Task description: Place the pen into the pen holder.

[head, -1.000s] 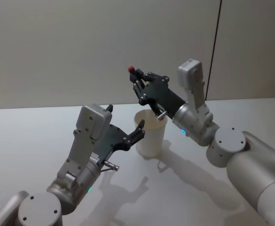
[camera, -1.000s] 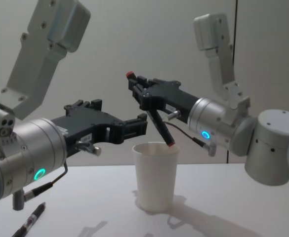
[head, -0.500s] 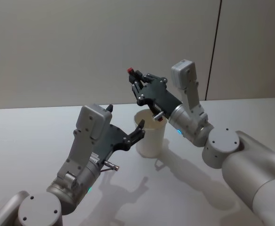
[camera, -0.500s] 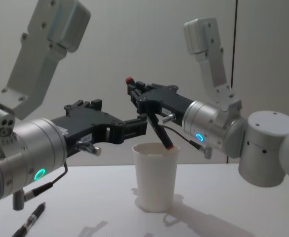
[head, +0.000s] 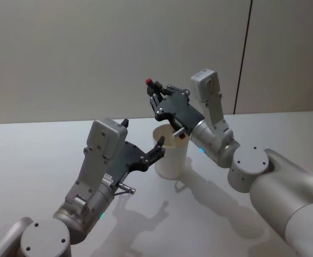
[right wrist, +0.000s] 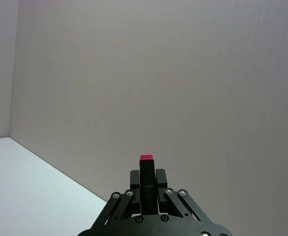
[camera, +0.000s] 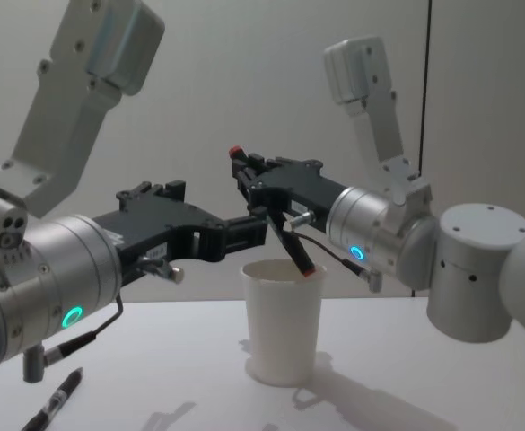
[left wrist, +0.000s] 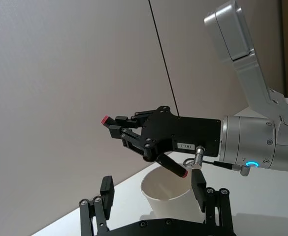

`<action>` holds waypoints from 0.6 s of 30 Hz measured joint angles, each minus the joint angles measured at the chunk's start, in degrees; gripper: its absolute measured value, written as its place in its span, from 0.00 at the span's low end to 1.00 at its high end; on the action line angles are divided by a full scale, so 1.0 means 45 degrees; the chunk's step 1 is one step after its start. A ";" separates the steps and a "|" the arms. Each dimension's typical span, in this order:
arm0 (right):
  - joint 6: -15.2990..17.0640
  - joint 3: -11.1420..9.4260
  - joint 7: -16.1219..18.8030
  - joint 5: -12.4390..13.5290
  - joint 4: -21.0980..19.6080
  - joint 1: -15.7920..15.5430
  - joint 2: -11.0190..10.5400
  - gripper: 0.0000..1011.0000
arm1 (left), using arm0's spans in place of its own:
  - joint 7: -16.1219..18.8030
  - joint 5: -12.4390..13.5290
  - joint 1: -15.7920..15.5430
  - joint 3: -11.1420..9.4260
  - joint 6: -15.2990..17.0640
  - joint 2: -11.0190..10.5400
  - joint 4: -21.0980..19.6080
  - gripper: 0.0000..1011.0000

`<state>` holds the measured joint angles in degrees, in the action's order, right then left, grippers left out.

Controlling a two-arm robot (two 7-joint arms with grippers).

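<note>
A black pen (camera: 294, 250) with red ends hangs tilted over the pen holder, a white paper cup (camera: 284, 323) on the table. My right gripper (head: 155, 90) is shut on the pen's upper part, and the red top (right wrist: 146, 158) sticks out past its fingers. The pen's lower tip (left wrist: 182, 173) sits at the level of the cup's rim (left wrist: 159, 178), over the opening. My left gripper (head: 143, 136) stands open just left of the cup (head: 169, 158), apart from it and holding nothing.
A second black pen (camera: 59, 397) lies on the white table (head: 33, 155) at the near left, under my left arm. A plain wall with a dark vertical seam (head: 244, 59) stands behind. Open tabletop lies right of the cup.
My right arm has shifted a little to the left, but the pen's lower tip has barely moved and is still near the right side of the cup's rim. The left arm has not moved.
</note>
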<state>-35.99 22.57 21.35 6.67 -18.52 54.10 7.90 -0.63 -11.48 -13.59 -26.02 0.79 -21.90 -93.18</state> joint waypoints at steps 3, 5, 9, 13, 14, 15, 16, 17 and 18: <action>0.0029 0.0004 -0.0051 -0.0032 0.0000 0.0000 0.0010 0.20 | 0.0000 0.0000 0.0000 -0.0001 0.0000 0.0000 0.0001 0.99; 0.0043 0.0002 -0.0057 -0.0040 0.0005 0.0000 0.0015 0.26 | 0.0000 0.0000 0.0000 0.0000 0.0000 0.0000 0.0001 0.99; 0.0059 -0.0017 -0.0062 -0.0051 0.0030 0.0000 0.0024 0.38 | 0.0001 0.0000 0.0000 0.0000 0.0000 0.0000 0.0001 0.99; 0.0060 -0.0036 -0.0062 -0.0062 0.0056 0.0006 0.0034 0.50 | 0.0001 0.0000 0.0000 -0.0001 0.0000 0.0000 0.0001 0.99; 0.0060 -0.0040 -0.0062 -0.0064 0.0061 0.0007 0.0036 0.53 | 0.0001 0.0000 0.0000 -0.0001 0.0000 0.0000 0.0001 0.99; 0.0056 -0.0050 -0.0059 -0.0067 0.0071 0.0011 0.0039 0.57 | 0.0001 0.0000 0.0000 0.0000 0.0000 0.0000 0.0001 0.99; 0.0052 -0.0055 -0.0055 -0.0070 0.0074 0.0012 0.0041 0.58 | 0.0000 0.0000 0.0000 0.0000 0.0000 0.0000 0.0001 0.99; 0.0043 -0.0065 -0.0047 -0.0073 0.0081 0.0016 0.0045 0.63 | 0.0000 0.0000 0.0000 0.0000 0.0001 0.0000 0.0001 0.99; 0.0039 -0.0069 -0.0039 -0.0074 0.0084 0.0017 0.0047 0.65 | 0.0000 0.0000 0.0000 0.0000 0.0000 0.0000 0.0001 0.99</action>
<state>-35.82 22.25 21.17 6.34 -18.14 54.18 8.12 -0.63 -11.48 -13.59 -26.02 0.79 -21.89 -93.18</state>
